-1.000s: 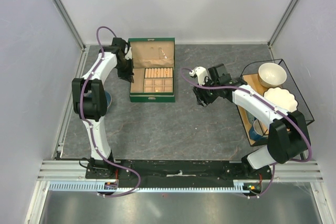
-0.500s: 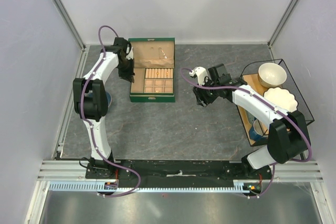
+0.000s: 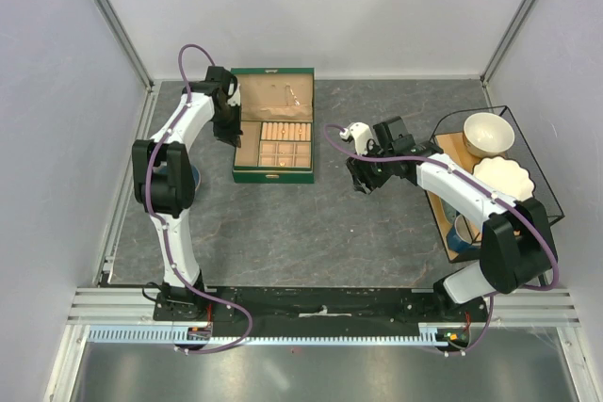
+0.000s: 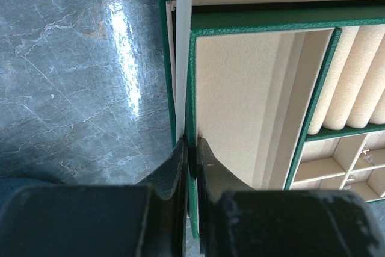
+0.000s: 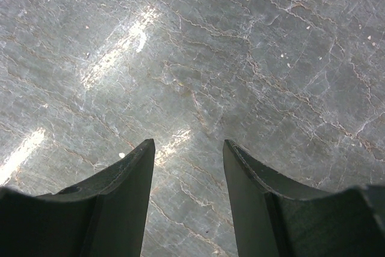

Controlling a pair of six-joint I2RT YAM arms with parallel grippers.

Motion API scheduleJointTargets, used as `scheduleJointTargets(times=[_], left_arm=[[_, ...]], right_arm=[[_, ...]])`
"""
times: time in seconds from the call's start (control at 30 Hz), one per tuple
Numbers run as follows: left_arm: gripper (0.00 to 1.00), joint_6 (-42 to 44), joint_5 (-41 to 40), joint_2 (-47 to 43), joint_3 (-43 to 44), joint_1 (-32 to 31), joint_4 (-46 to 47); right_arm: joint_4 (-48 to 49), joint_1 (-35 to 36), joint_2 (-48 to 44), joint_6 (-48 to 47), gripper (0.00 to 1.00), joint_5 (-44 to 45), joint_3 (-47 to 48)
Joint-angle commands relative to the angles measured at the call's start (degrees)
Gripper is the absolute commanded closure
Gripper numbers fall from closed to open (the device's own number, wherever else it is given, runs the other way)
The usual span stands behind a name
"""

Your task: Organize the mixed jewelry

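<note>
Left claw (image 4: 189, 145), barely moved, stays clenched on the green box's (image 3: 273, 174) side wall; right claw (image 5: 189, 144) hovers released, so sorting seems stalled.

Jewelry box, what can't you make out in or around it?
- Left wrist view: the box has its small compartments cut off by the right edge; jewelry shows only as tiny glints.
- Top view: jewelry in the compartments is too small to identify.
- Top view: a blue object is mostly hidden under the left arm.
</note>
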Motion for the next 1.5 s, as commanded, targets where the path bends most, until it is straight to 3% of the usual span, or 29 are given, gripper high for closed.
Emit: scheduleJointTargets(times=[0.0, 0.37, 0.8, 0.9, 1.07, 1.17, 1.2, 1.3, 1.33, 1.47], left_arm=[[0.87, 1.82, 1.23, 0.97, 3.27, -1.11, 2.17], [0.72, 2.87, -0.79, -1.84, 1.96, -1.28, 1.2], [0.67, 4.36, -3.7, -7.99, 0.73, -1.28, 2.25], [0.54, 5.42, -2.99, -12.73, -2.87, -1.28, 5.59], [0.38, 7.44, -0.62, -20.98, -9.45, -1.28, 12.7], [0.3, 9.63, 1.14, -22.58, -9.74, -1.28, 13.86], [0.29, 10.6, 2.27, -22.76, -9.12, -1.2, 13.77], [0.23, 14.9, 4.11, -22.06, -5.35, -1.2, 12.81], [0.15, 18.22, 4.65, -21.45, -3.95, -1.28, 12.46], [0.11, 27.72, 5.71, -16.97, 7.89, -1.63, 8.95]], right_arm=[[1.94, -0.18, -1.21, 0.55, 0.43, -1.31, -0.46], [2.11, -0.18, -1.03, 0.72, 0.42, -2.19, -0.54], [2.11, -0.18, -3.49, 0.37, 0.41, -1.22, -0.28], [2.2, -0.18, -4.11, 0.11, 0.31, 0.01, 0.95], [2.64, -0.18, -3.32, -0.07, 0.25, 2.38, 4.46], [2.9, -0.27, -2.53, 0.11, 0.1, 2.74, 6.31], [2.82, -0.18, -2.09, 0.11, 0.02, 2.65, 6.75], [2.73, -0.18, -1.3, 0.02, 0.02, 2.39, 8.24], [2.82, -0.18, -0.95, 0.02, 0.02, 2.12, 8.77], [2.55, -0.18, 0.11, 0.28, 0.02, 0.72, 8.95]])
